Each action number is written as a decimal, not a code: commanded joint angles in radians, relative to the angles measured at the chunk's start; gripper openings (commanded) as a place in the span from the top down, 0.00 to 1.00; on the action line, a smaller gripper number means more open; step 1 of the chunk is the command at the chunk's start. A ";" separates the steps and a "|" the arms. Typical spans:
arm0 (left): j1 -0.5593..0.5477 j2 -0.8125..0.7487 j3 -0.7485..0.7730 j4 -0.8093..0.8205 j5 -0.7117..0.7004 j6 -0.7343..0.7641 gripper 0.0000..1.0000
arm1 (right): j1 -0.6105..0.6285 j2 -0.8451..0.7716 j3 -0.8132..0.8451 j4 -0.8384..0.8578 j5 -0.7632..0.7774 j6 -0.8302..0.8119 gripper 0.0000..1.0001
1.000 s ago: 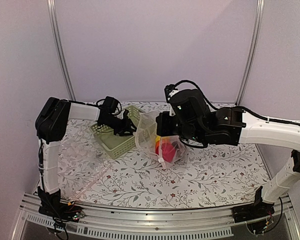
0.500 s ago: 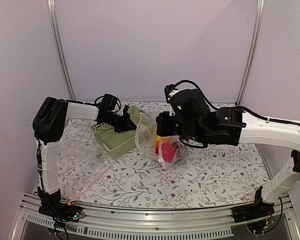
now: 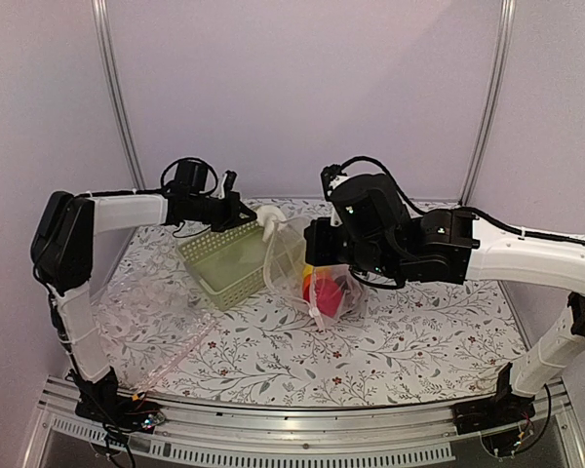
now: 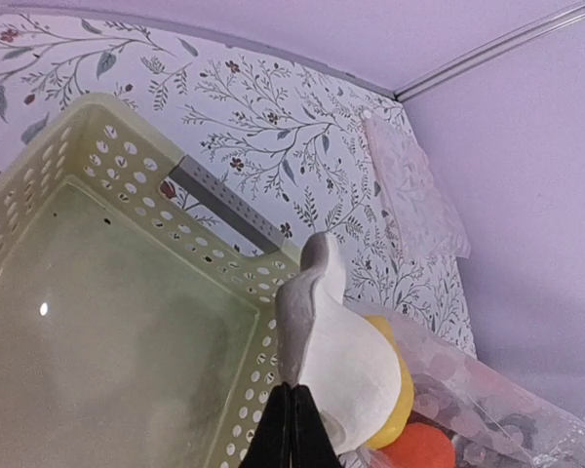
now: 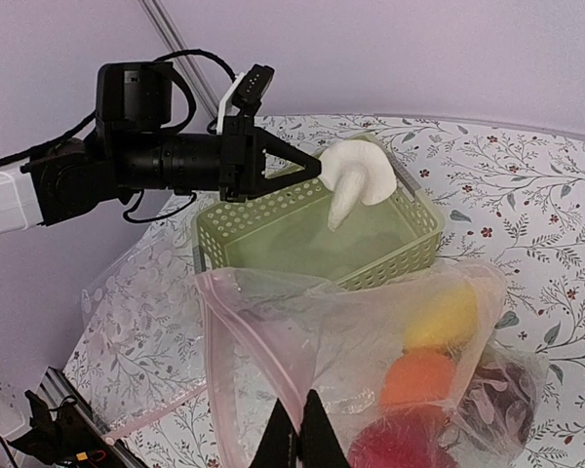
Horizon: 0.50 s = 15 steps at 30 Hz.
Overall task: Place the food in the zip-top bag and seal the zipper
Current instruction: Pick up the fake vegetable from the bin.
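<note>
I see the zip-top bag [image 5: 370, 331] hanging just above the surface [image 3: 390, 341], its mouth open and the pink zipper [image 5: 208, 331] sagging along the edge. Inside sit the yellow food [image 5: 444, 314], orange food [image 5: 419, 378], red ball [image 5: 395, 444] and dark maroon food [image 5: 492, 400]. My right claw [image 5: 294, 429] is pinched tight on the bag's rim. The white food [image 5: 359, 174] hangs clamped in my left claw [image 5: 312, 172], over a corner of the light green basket [image 5: 273, 239], near the bag's mouth. The basket lies just beside the bag, between it and my left arm. A second clear bag [image 3: 146, 307] lies flat, well left.
</note>
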 commanded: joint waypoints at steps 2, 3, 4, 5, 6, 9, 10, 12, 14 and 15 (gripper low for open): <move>0.017 -0.075 -0.036 0.041 -0.021 0.027 1.00 | -0.005 -0.016 -0.002 -0.013 0.017 0.009 1.00; 0.017 -0.092 -0.040 0.043 -0.022 0.032 1.00 | -0.005 -0.017 -0.001 -0.014 0.019 0.008 1.00; 0.018 -0.107 -0.047 0.044 -0.024 0.036 1.00 | -0.006 -0.018 -0.002 -0.014 0.022 0.008 1.00; 0.018 -0.126 -0.050 0.045 -0.025 0.037 1.00 | -0.005 -0.018 -0.002 -0.016 0.025 0.008 1.00; 0.018 -0.153 -0.058 0.045 -0.025 0.038 1.00 | -0.005 -0.019 -0.002 -0.020 0.027 0.007 1.00; 0.024 -0.227 -0.081 0.048 -0.019 0.040 1.00 | -0.005 -0.026 -0.003 -0.029 0.041 0.003 1.00; 0.026 -0.255 -0.090 0.051 -0.015 0.039 1.00 | -0.006 -0.028 -0.005 -0.034 0.045 0.003 1.00; 0.027 -0.309 -0.110 0.054 -0.005 0.038 1.00 | -0.006 -0.034 -0.009 -0.039 0.057 0.000 1.00; 0.027 -0.364 -0.128 0.109 0.034 0.038 1.00 | -0.007 -0.042 -0.014 -0.041 0.066 -0.001 1.00; 0.027 -0.392 -0.138 0.129 0.059 0.038 1.00 | -0.007 -0.049 -0.016 -0.041 0.070 -0.001 1.00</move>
